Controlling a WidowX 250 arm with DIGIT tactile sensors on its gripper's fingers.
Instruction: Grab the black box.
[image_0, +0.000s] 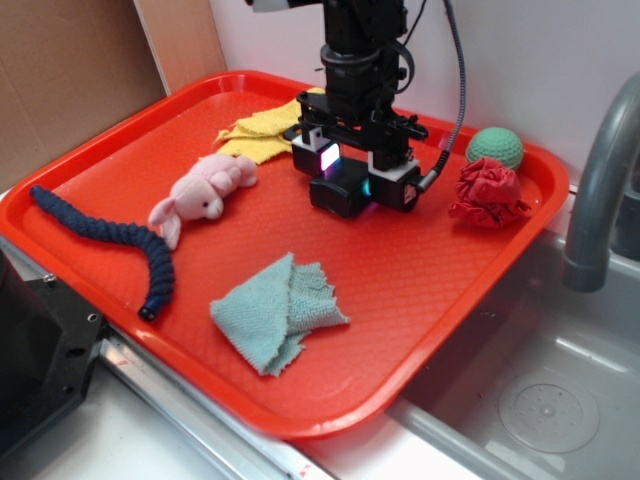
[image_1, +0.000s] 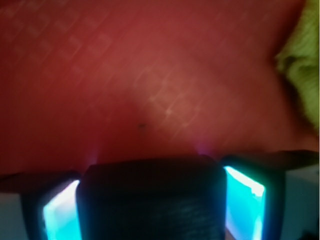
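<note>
- The gripper (image_0: 352, 172) stands low over the red tray (image_0: 420, 300), and its fingers (image_1: 62, 212) sit on both sides of the black box (image_1: 150, 200); whether they press it I cannot tell.
- The box rests on the tray; I judge gripping and lifting are left.
- Beyond the fingers lies a yellow cloth (image_1: 302, 75).

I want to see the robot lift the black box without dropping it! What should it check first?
1. Small glossy black box sits between the fingers: ok.
2. Glowing pads pressing both box sides: cannot tell.
3. Box resting flat on the red plastic tray: ok.
4. Yellow cloth clear of the gripper: ok.
5. Pink plush bunny out of the way: ok.
</note>
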